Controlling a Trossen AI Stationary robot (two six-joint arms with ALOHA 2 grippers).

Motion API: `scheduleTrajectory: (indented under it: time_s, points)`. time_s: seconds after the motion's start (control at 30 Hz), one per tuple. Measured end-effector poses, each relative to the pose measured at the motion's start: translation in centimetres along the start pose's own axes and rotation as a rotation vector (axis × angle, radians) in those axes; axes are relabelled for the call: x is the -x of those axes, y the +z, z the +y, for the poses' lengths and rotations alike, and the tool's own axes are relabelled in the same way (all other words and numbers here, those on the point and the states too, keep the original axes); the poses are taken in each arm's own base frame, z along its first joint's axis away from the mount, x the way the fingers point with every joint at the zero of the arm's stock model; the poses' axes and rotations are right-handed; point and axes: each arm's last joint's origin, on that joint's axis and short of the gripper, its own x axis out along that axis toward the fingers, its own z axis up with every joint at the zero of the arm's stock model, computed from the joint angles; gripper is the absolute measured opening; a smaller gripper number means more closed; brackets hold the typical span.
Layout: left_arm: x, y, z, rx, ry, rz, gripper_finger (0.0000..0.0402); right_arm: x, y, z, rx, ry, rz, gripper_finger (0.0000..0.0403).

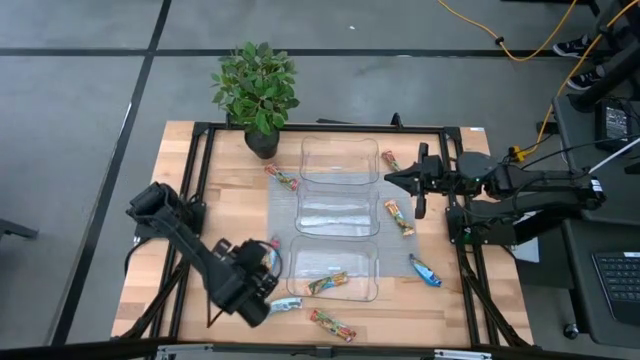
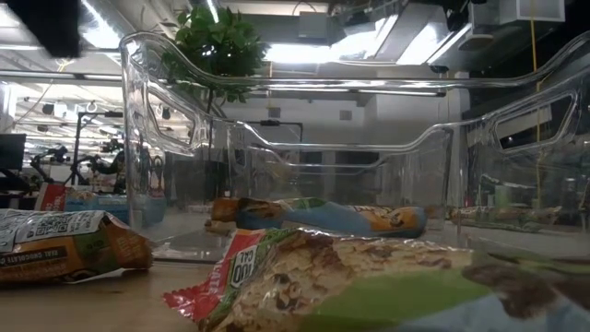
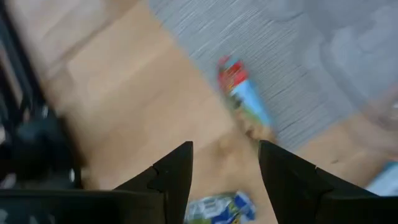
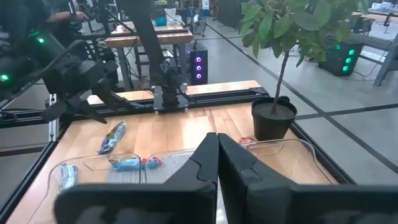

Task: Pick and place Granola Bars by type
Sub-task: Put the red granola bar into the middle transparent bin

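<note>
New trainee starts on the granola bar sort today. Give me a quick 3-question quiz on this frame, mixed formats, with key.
1. True or false: the right gripper holds a bar.
2. How many bars lie in the nearest clear tray? A) none B) one C) three
3. Fill in: the left gripper stands open over a ____-wrapped bar.

Key: 1 false, it is shut and empty near the far tray. 2 B, one bar. 3 blue.
</note>
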Motion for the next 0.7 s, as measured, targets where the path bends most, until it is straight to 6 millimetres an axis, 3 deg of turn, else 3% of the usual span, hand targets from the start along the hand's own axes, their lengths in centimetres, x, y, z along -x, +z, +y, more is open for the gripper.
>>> scheduleTrajectory:
  time_s: [0.17,0.33,0.53,0.7]
  points:
    - [-1.1,-1.9,2.2,0.072,-0.022,0.062,0.0162,-0.3,-0.1,-0.1,0.002,-0.051,0.008,0.0008]
    - [-2.2,-1.1,4.6,0.097,-0.238,0.056,0.0159,-0.8,-0.3,-0.1,0.005,-0.065,0.024,0.0008]
    - [-4.9,-0.1,7.7,0.162,-0.546,0.098,0.0159,-1.5,-0.7,0.0,0.01,-0.067,0.052,0.0008]
    - [-7.9,0.5,8.3,0.249,-0.687,0.139,0.0162,-1.6,-0.8,0.0,0.012,-0.067,0.063,0.0008]
